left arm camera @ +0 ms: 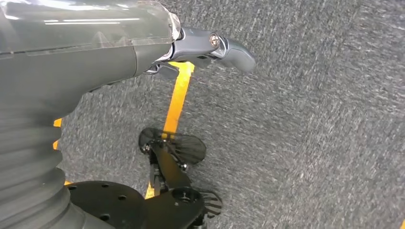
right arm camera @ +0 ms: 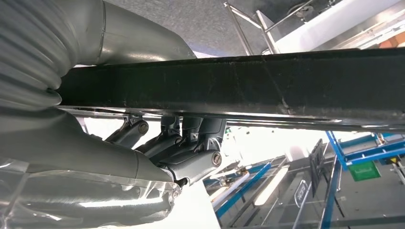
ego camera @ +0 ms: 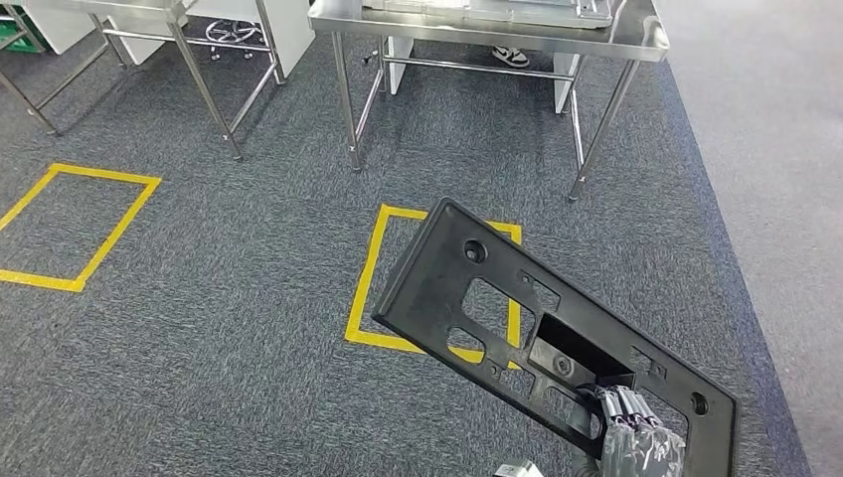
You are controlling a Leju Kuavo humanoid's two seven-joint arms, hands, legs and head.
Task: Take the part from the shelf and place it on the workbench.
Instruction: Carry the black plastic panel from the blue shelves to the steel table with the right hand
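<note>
While the left hand (left arm camera: 210, 47) hangs over carpet, fingers apart and holding nothing, the right hand (ego camera: 636, 437) at lower right grips the black part (ego camera: 497, 298), whose long axis runs up-left toward the workbench (ego camera: 636, 45) at the upper edge.

The part (ego camera: 517, 318) is matte black, gripped by the grey right hand (ego camera: 636, 442) with darker fingers (right arm camera: 191, 138). The carpet (ego camera: 249, 288) is speckled grey-blue, marked with yellow tape squares (ego camera: 363, 288). The workbench (ego camera: 497, 35) is bare silver metal; the left hand (left arm camera: 95, 52) is grey.
</note>
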